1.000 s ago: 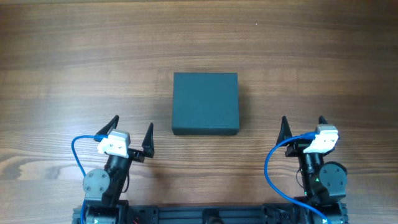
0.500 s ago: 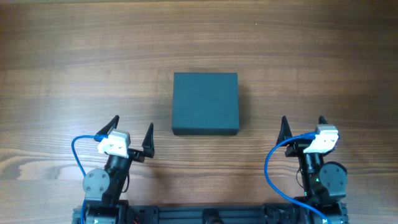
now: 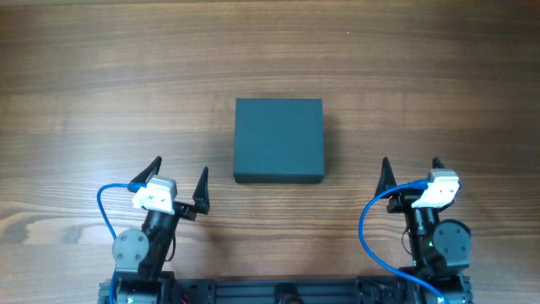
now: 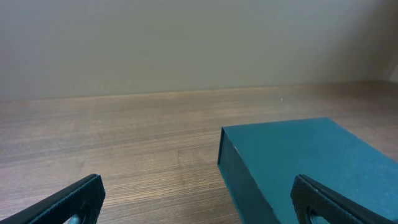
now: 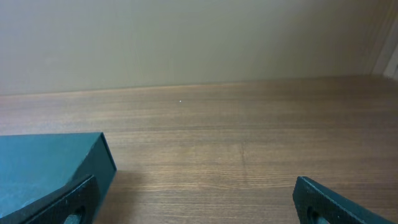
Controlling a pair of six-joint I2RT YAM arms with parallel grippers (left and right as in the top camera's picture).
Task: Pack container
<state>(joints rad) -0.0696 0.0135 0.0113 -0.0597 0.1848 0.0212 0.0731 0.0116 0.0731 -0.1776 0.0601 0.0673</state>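
The container (image 3: 278, 139) is a dark teal-grey box with its lid shut, sitting at the middle of the wooden table. It also shows at the right of the left wrist view (image 4: 311, 162) and at the left of the right wrist view (image 5: 43, 168). My left gripper (image 3: 180, 178) is open and empty, near the table's front edge, left of and nearer than the box. My right gripper (image 3: 410, 172) is open and empty, to the right of and nearer than the box. In the wrist views both pairs of jaws, left (image 4: 199, 202) and right (image 5: 196, 202), stand wide apart over bare wood.
The wooden table (image 3: 101, 93) spreads all round the box. A plain beige wall (image 4: 186, 43) stands behind the table's far edge. Blue cables (image 3: 105, 211) loop beside each gripper.
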